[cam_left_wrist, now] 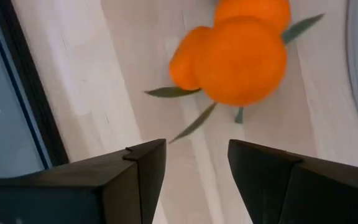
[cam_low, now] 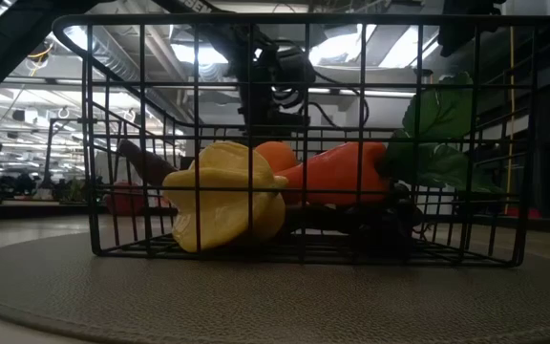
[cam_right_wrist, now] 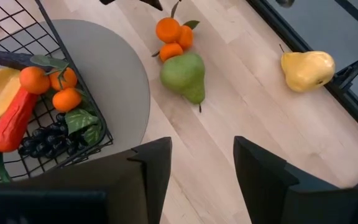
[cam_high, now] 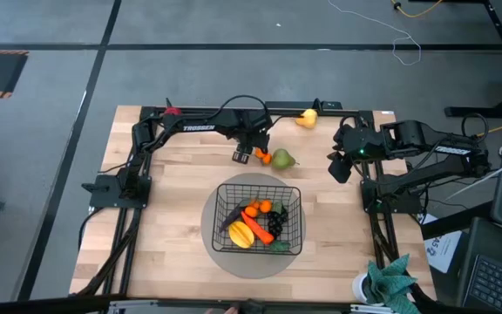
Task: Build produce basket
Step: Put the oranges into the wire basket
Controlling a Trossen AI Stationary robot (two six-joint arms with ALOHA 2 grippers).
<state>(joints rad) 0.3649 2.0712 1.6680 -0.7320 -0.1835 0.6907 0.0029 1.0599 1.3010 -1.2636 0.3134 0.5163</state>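
Left gripper (cam_high: 244,157), jaws parted and empty, hangs in the high view just beside the small orange toy fruits (cam_high: 264,157) and the green plastic pear (cam_high: 284,160), at twelve o'clock from the black wire-grid basket (cam_high: 291,194) on its round grey mat (cam_high: 212,209); the right gripper (cam_high: 339,166) waits spread at two o'clock. From table height, the basket's produce shows against a dim workshop. Wrist views show pale wooden planks (cam_right_wrist: 241,112); closing off-centre could roll the oranges into the touching pear.
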